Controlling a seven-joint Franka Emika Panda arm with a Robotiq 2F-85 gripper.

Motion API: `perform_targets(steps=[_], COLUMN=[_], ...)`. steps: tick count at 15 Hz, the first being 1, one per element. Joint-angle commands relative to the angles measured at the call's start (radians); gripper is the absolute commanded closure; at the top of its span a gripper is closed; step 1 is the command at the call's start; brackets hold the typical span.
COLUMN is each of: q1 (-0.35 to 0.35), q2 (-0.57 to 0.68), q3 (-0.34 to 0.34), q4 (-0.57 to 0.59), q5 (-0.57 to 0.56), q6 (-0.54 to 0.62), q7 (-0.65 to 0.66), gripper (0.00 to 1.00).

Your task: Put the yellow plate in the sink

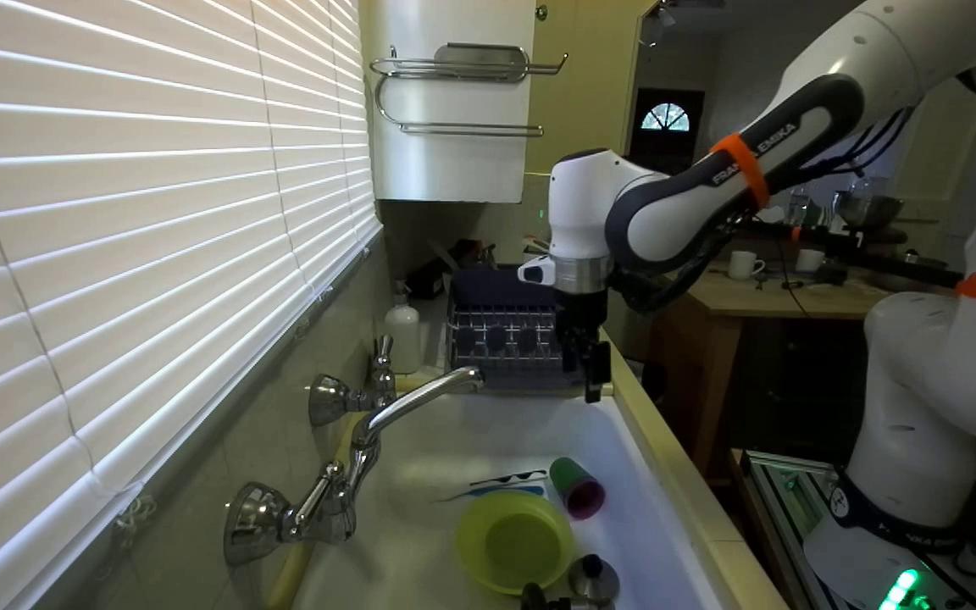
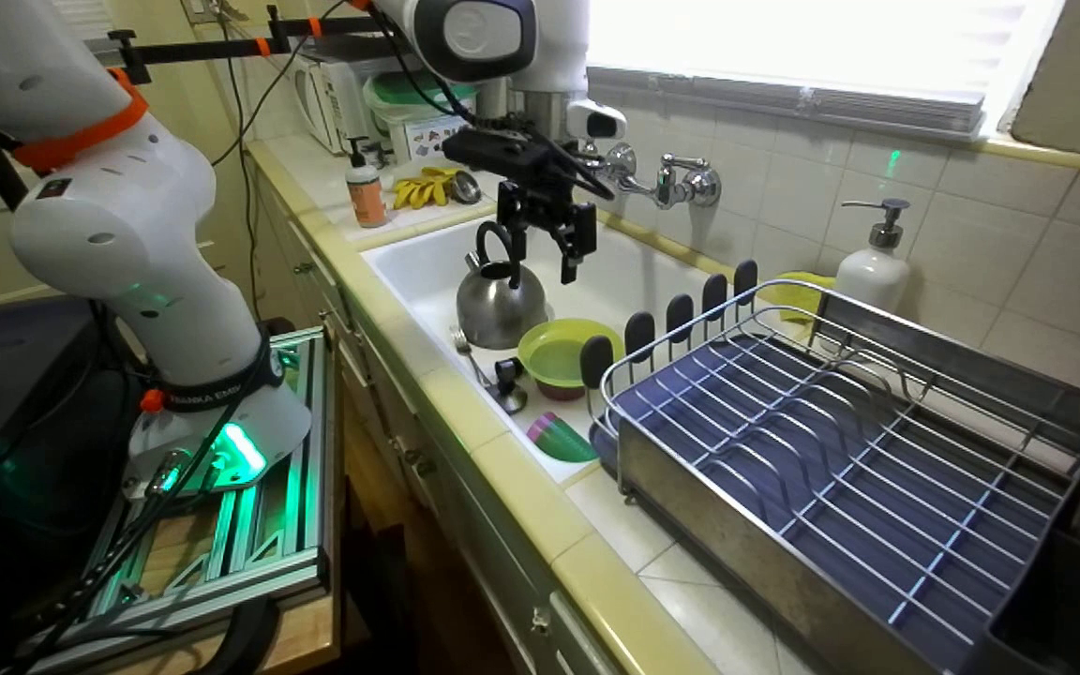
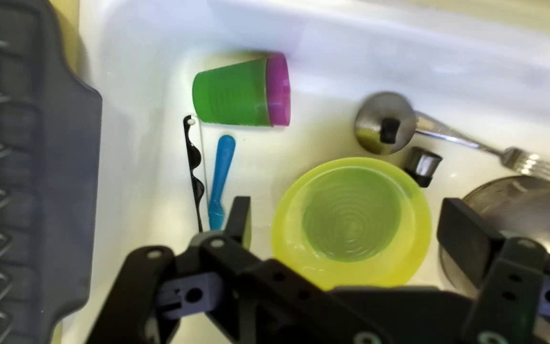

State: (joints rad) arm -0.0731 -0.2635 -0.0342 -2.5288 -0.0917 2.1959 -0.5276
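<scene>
Wrist view, logged left to right. Far left: dish rack (image 3: 60, 191), with dark grey tray edge. Next, inside white sink (image 3: 132, 167): black wavy-edged strip (image 3: 195, 156), just beside and roughly parallel to blue utensil (image 3: 222, 167). Cannot identify either more closely. Higher in frame: green cup (image 3: 232, 93), on its side, with magenta mouth to the right.

Mid-frame: gripper (image 3: 349, 215), spread wide, with one black finger (image 3: 238, 215) left of yellow plate (image 3: 351, 220) and one right of it. Yellow plate: lying face up in sink, lined up between fingers in wrist view, but below and apart from them in both exterior views. Noted in an exterior view: reddish band (image 2: 559, 390) under plate rim. Cannot tell its source.

Right of mid-frame: round metal piece (image 3: 382, 107) with black knob; small metal cylinder (image 3: 425, 162) with black band, just beside plate; fork (image 3: 518, 160), with handle end at round metal piece and tines near metal kettle (image 2: 493, 314). Cannot tell contact between fork and round metal piece. Far right: same kettle, partly hidden by finger in wrist view, upright in an exterior view.

In an exterior view, also left to right: chrome faucet (image 1: 424, 395) with spout over sink, then plate, then gripper, higher in frame than plate.
</scene>
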Motion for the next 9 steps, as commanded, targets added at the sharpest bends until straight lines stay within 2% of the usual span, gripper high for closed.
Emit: perform_targets(steps=[1,2,3,6,9], q1=[0.06,0.079,0.063,0.084,0.086], q2=[-0.219,-0.259,-0.148,-0.241,-0.249], q3=[-0.046,-0.06,-0.048,-0.063,-0.065], q4=[-0.08,-0.078,-0.033,-0.052,-0.064], q5=[-0.012,0.005,-0.009,-0.009,-0.009], q6=[-0.118,-0.149,-0.102,-0.141,-0.141], q7=[-0.182,-0.237,-0.14,-0.199,-0.21], gripper=[0.0,0.0,0.0,0.0,0.0])
